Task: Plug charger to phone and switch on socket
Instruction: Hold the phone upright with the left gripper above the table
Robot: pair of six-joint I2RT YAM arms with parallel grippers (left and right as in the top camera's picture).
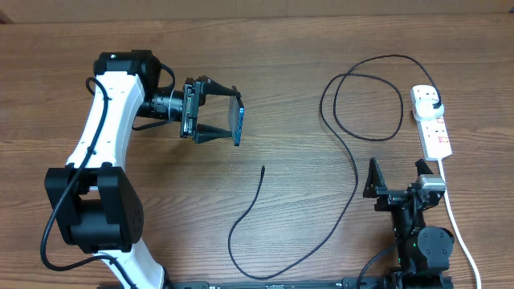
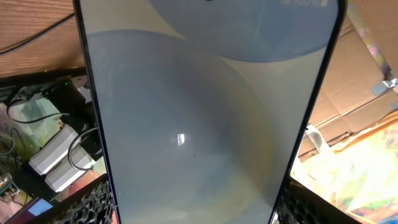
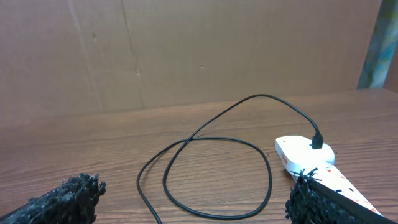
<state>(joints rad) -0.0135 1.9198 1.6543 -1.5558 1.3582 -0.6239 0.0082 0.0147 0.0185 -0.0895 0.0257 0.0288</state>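
My left gripper [image 1: 229,119] is shut on the phone [image 1: 238,120] and holds it on edge above the table. In the left wrist view the phone's pale blue-grey screen [image 2: 205,112] fills the frame between the fingers. The charger, a thin black cable [image 1: 353,172], loops across the table. Its connector tip [image 1: 263,168] lies free below the phone, and its plug head [image 1: 434,105] sits in the white socket strip [image 1: 431,120]. My right gripper [image 1: 397,175] is open and empty near the front edge, left of the strip's lead. The right wrist view shows the cable loop [image 3: 211,168] and the strip [image 3: 311,158].
The strip's white lead [image 1: 456,221] runs down the right side past the right arm's base. A cardboard wall [image 3: 186,50] stands behind the table. Boxes and clutter [image 2: 56,149] show beyond the table in the left wrist view.
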